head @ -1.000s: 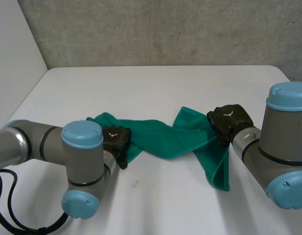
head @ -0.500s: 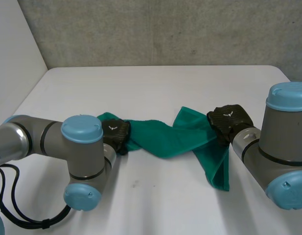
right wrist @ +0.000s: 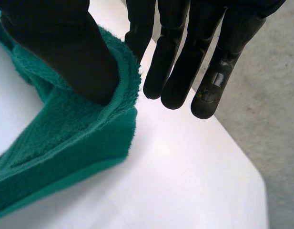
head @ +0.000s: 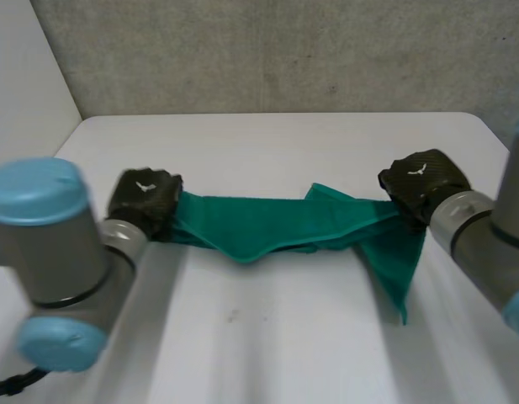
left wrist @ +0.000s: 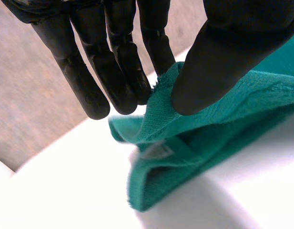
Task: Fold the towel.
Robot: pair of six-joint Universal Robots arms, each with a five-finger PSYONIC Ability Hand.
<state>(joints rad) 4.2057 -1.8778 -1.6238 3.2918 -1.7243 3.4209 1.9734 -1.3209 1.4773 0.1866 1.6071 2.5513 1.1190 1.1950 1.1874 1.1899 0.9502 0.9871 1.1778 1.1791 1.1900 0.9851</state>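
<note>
And here is the green towel [head: 276,223], strung out in a long band across the middle of the white table [head: 267,345], running from 9 o'clock to 3 o'clock with a robot hand on each end. At the 9 o'clock end the left hand [head: 144,202] has it. Its wrist view shows the thumb pressed down on the towel's edge against straight fingers, a clean pinch on the hem. Over at 3 o'clock the right hand [head: 421,181] does the same, thumb clamped on a thick bunched edge with the fingers reaching past it. The band dips in the middle toward 6 o'clock, and whether that low belly touches the table I cannot tell. Below the right hand a loose flap [head: 398,269] hangs toward 6 o'clock, so the cloth is not square yet. By my reading this is the spreading step, with the towel pulled out between two grips and no fold laid down. Next the cloth should be lifted high off the table with the tension even, that hanging flap smoothed out, and then one end carried over onto the other without either pinch slipping.
</note>
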